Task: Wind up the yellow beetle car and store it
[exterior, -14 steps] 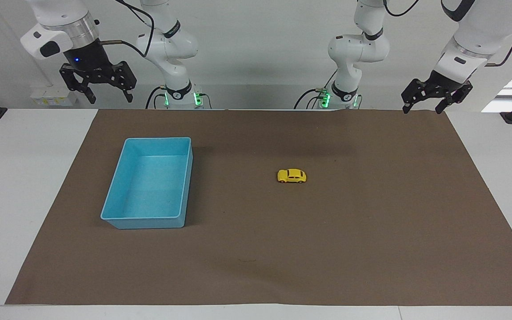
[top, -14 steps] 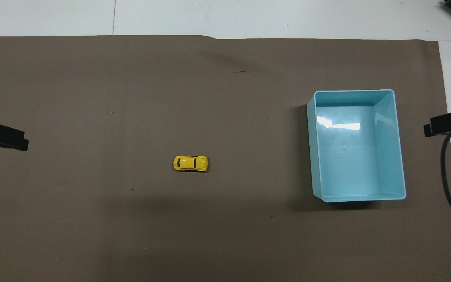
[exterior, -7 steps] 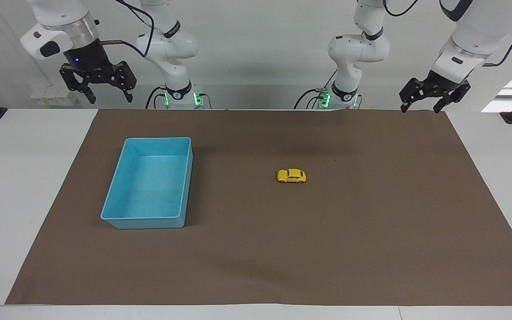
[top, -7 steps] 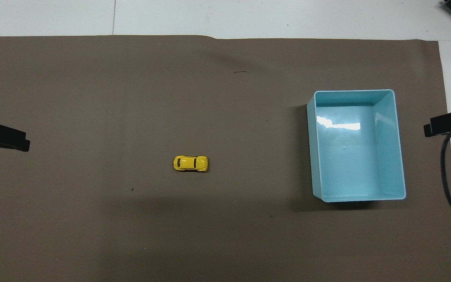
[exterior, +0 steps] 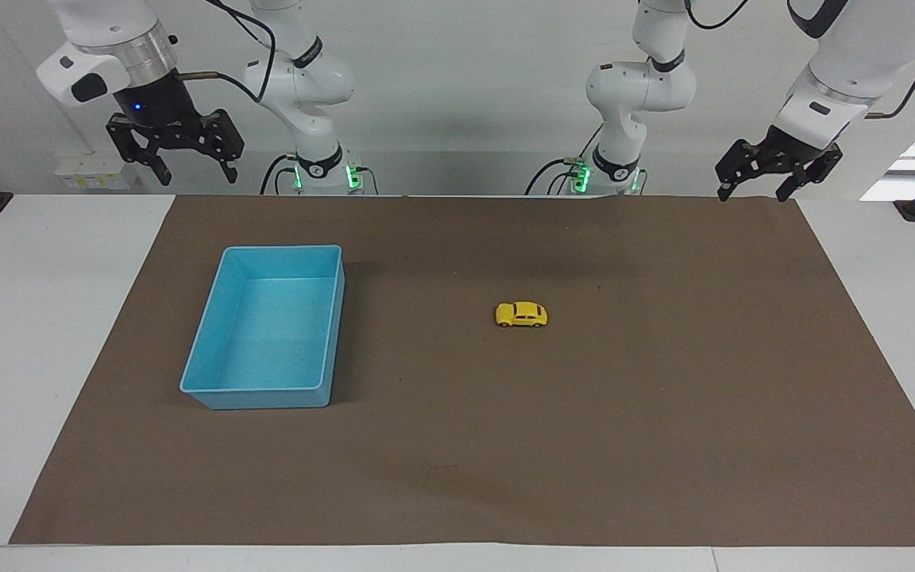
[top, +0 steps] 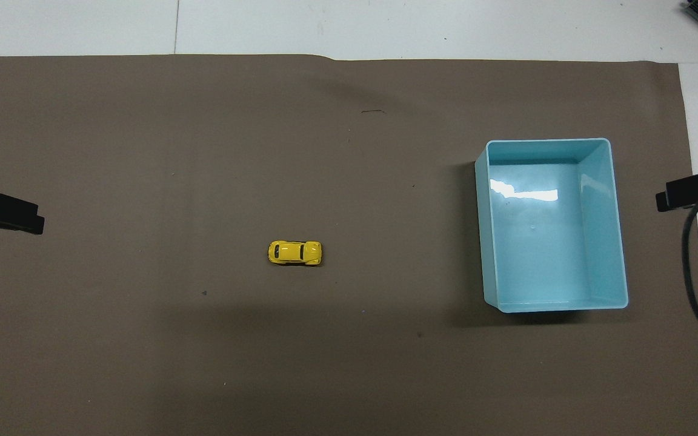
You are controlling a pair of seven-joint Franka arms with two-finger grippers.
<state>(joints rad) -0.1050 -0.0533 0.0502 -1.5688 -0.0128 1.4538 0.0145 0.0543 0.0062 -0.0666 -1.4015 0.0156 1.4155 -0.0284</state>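
The yellow beetle car (exterior: 521, 314) stands on its wheels near the middle of the brown mat, alone and untouched; from overhead the car (top: 294, 252) lies lengthwise along the table. My left gripper (exterior: 751, 193) hangs open and empty, high over the middle of the mat's side at the left arm's end. At the other end my right gripper (exterior: 197, 176) is raised, open and empty, over the mat's side edge, about midway along it. Only one dark fingertip of each shows overhead: left fingertip (top: 3, 213), right fingertip (top: 691, 191).
A light blue tray (exterior: 267, 397) with nothing in it sits on the mat toward the right arm's end, its rim (top: 546, 140) well apart from the car. The brown mat (exterior: 664, 413) covers most of the white table.
The left gripper has not moved and is still raised. Car, tray and right gripper have not moved.
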